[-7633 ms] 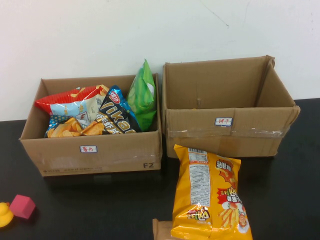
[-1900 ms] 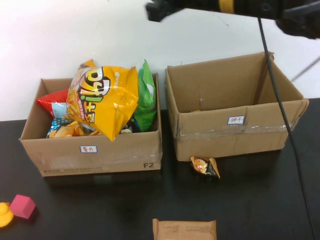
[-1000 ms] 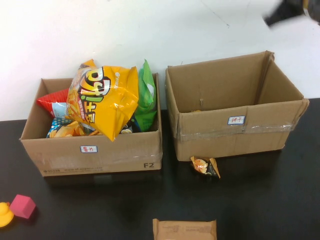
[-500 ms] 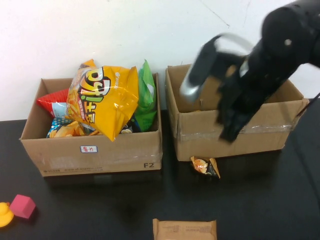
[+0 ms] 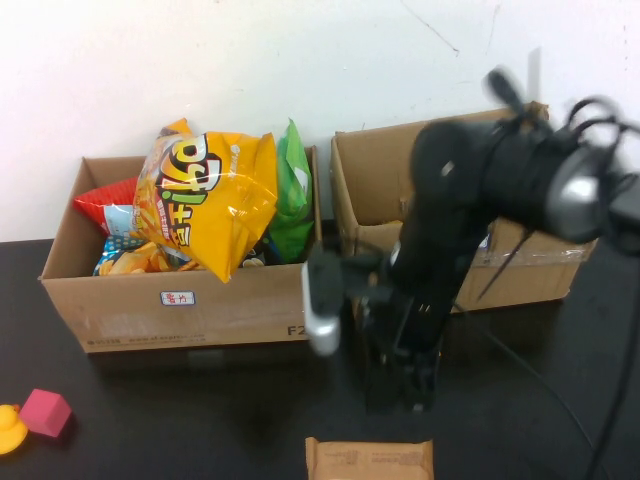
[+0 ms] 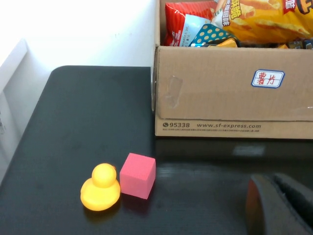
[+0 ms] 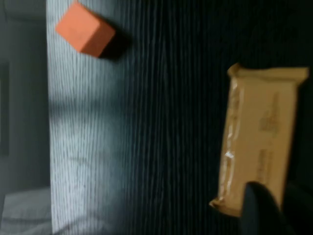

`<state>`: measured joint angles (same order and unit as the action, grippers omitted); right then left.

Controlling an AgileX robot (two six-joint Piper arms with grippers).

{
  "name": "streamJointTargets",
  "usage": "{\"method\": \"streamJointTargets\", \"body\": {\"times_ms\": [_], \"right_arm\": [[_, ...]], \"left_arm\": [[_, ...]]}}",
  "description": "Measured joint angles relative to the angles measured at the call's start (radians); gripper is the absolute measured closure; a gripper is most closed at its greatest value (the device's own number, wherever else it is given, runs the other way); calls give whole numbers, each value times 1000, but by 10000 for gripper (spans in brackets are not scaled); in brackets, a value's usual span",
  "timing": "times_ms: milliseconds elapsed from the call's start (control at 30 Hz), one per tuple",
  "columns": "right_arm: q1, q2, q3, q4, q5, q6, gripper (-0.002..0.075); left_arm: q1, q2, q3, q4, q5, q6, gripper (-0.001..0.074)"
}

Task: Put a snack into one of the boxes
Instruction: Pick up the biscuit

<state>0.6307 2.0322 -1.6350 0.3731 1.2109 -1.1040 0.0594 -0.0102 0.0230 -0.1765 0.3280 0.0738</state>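
Note:
A tan snack packet lies flat at the table's front edge; it also shows in the right wrist view. My right gripper hangs low just behind it, in front of the right cardboard box, and sits over the packet's end in the right wrist view. The left box is full of chip bags, with a big yellow bag on top. My left gripper is shut and empty, low over the table near the left box. It is out of the high view.
A pink cube and a yellow duck sit at the front left, also in the left wrist view as cube and duck. Another, orange cube shows in the right wrist view. My right arm hides the table in front of the right box.
The yellow bag went from the table into the left box. My right arm then swung from above the boxes down toward the tan packet, now hiding the small packet by the right box.

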Motion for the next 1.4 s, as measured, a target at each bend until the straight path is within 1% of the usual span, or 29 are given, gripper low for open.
{"method": "streamJointTargets", "body": {"times_ms": [100, 167, 267, 333, 400, 567, 633, 733, 833, 1300, 1367, 1400], "right_arm": [[29, 52, 0, -49, -1, 20, 500], [59, 82, 0, -106, -4, 52, 369], [104, 118, 0, -177, -6, 72, 196], [122, 134, 0, -184, -28, 78, 127], [135, 142, 19, -184, -72, 80, 98], [160, 144, 139, -184, -236, 80, 82], [166, 144, 188, -184, -332, 84, 81], [173, 146, 220, -184, -468, 121, 81], [173, 155, 226, -191, -546, 148, 81], [171, 237, 222, -216, -614, 161, 83], [171, 238, 219, -216, -611, 161, 112], [171, 238, 219, -218, -606, 161, 151]], "left_arm": [[0, 0, 0, 0, 0, 0, 737], [0, 0, 0, 0, 0, 0, 737], [0, 0, 0, 0, 0, 0, 737], [0, 0, 0, 0, 0, 0, 737], [0, 0, 0, 0, 0, 0, 737], [0, 0, 0, 0, 0, 0, 737], [0, 0, 0, 0, 0, 0, 737], [0, 0, 0, 0, 0, 0, 737], [0, 0, 0, 0, 0, 0, 737], [0, 0, 0, 0, 0, 0, 738], [0, 0, 0, 0, 0, 0, 738], [0, 0, 0, 0, 0, 0, 738]]}}
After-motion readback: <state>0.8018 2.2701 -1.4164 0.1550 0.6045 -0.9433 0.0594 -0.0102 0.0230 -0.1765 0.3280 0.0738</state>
